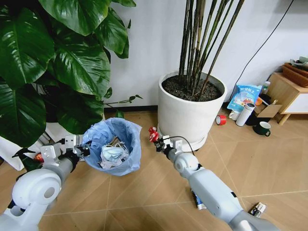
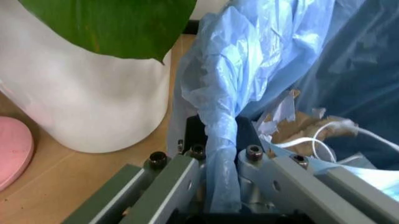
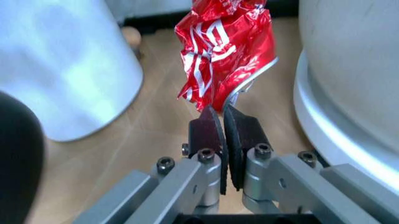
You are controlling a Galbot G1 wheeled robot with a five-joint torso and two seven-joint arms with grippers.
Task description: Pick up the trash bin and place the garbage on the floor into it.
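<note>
Left gripper [image 2: 215, 186] is clamping the trash bin [image 1: 113, 145] rim, holding it up to receive; right gripper [image 3: 223, 122], jaws pinched shut, is carrying red crushed piece [image 3: 225, 51] beside the rim.

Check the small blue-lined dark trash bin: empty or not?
Not empty: the blue-lined trash bin holds a light-blue face mask and torn scraps.

arms: glossy white shells | wrists: grey metal brackets, black screws, thin cable | pads: black
</note>
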